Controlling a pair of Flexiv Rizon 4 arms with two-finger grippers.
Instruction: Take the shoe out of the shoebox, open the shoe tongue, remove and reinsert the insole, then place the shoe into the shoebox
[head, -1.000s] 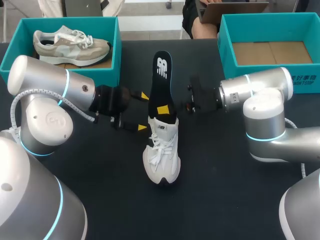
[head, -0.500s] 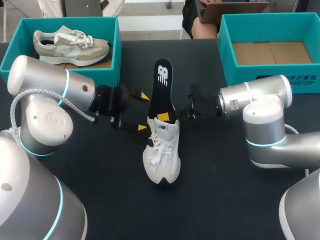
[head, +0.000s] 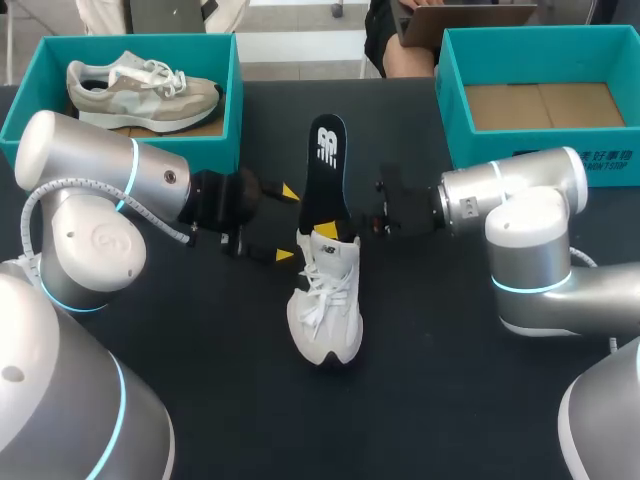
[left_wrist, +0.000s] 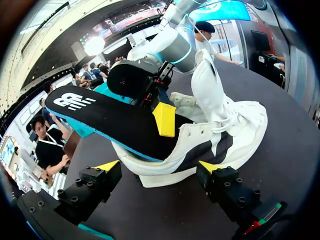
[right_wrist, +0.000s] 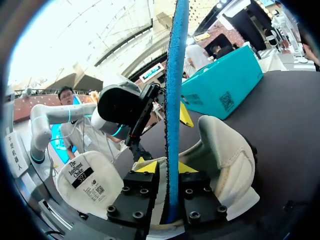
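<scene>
A white shoe (head: 325, 300) stands on the black table, toe toward me. A black insole (head: 325, 165) with a blue edge slants up out of its heel opening, its lower end inside the shoe. My right gripper (head: 341, 231) is at the shoe's collar with the insole (right_wrist: 175, 75) between its fingers; they stand slightly apart, so it is open. My left gripper (head: 288, 224) is open, both fingers to the left of the heel (left_wrist: 165, 170), apparently without touching. From the left wrist, the shoe (left_wrist: 225, 120) and insole (left_wrist: 100, 112) lie just ahead.
A teal shoebox (head: 232, 100) at the back left holds a beige and grey shoe (head: 140, 88). Another teal shoebox (head: 450, 110) at the back right shows only its cardboard floor. Bare black table lies in front of the white shoe.
My right arm has moved toward the shoe, sliding the insole deeper into it. The right gripper's fingers have loosened around the insole. The left arm has kept still.
</scene>
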